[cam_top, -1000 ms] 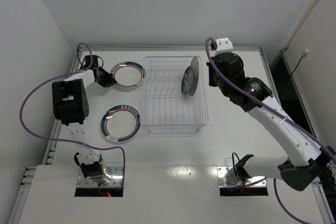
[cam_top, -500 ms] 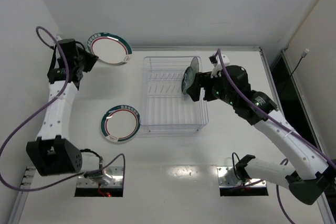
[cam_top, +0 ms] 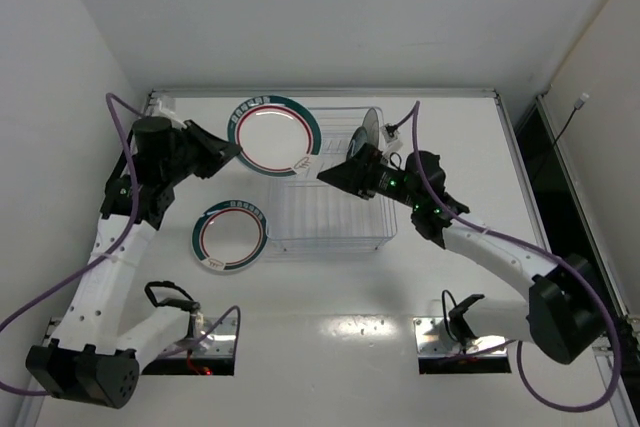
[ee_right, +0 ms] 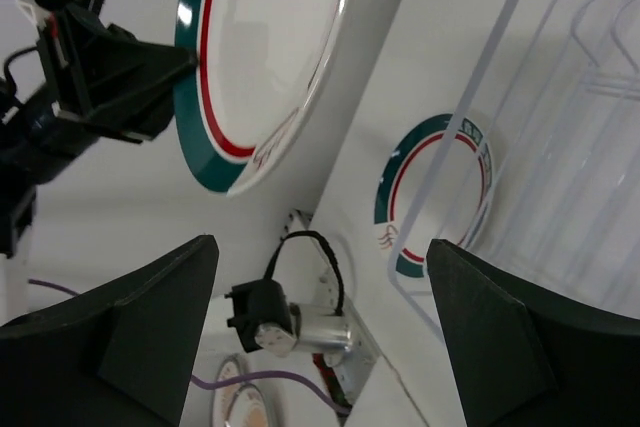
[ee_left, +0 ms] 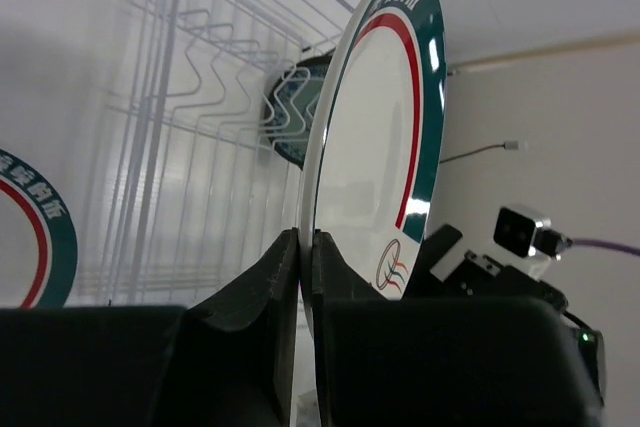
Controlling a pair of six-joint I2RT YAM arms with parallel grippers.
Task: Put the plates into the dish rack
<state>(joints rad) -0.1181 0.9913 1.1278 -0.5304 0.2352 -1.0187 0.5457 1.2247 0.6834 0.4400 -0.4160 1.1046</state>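
Observation:
My left gripper (cam_top: 231, 151) (ee_left: 305, 247) is shut on the rim of a white plate (cam_top: 275, 136) (ee_left: 378, 137) (ee_right: 262, 52) with a green-and-red band. It holds the plate tilted in the air over the back left corner of the clear dish rack (cam_top: 330, 209) (ee_left: 170, 137) (ee_right: 570, 137). My right gripper (cam_top: 330, 175) (ee_right: 320, 282) hangs open and empty above the rack, pointing left toward that plate. A grey plate (cam_top: 367, 130) (ee_left: 292, 119) stands upright among the tines at the rack's back right. Another banded plate (cam_top: 230, 235) (ee_right: 436, 192) (ee_left: 28, 232) lies flat on the table left of the rack.
White walls close in at the back and left. The table's raised rim (cam_top: 320, 92) runs along the far edge. Arm bases and purple cables (cam_top: 60, 277) sit at the near edge. A black cable clip (cam_top: 458, 309) lies by the right base.
The right gripper let go of the grey plate in the rack, opened and swung left over the rack. The left arm carried its banded plate from the far left to above the rack's corner.

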